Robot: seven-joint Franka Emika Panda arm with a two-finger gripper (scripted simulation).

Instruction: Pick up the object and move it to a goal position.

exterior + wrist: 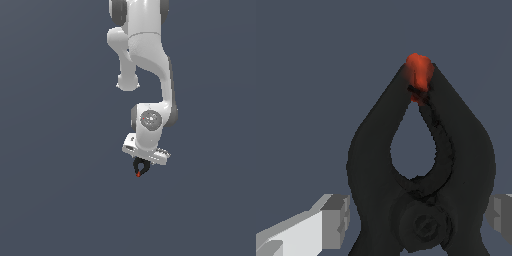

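The black spring clamp [139,168] sits directly under my white gripper [142,163] in the exterior view, with its red tip [138,175] pointing away from the hand. In the wrist view the clamp [468,150] fills most of the picture, its red tip [418,72] at the far end. My gripper [418,220] has one grey finger [333,220] on each side of the clamp's body, the other finger [502,215] at the picture's edge. The jaws are open around the clamp. I cannot tell whether the clamp touches the ground.
The ground [55,200] is a plain dark blue-grey surface with no other objects or markers in either view. The white arm [150,60] reaches down from the exterior view's top centre.
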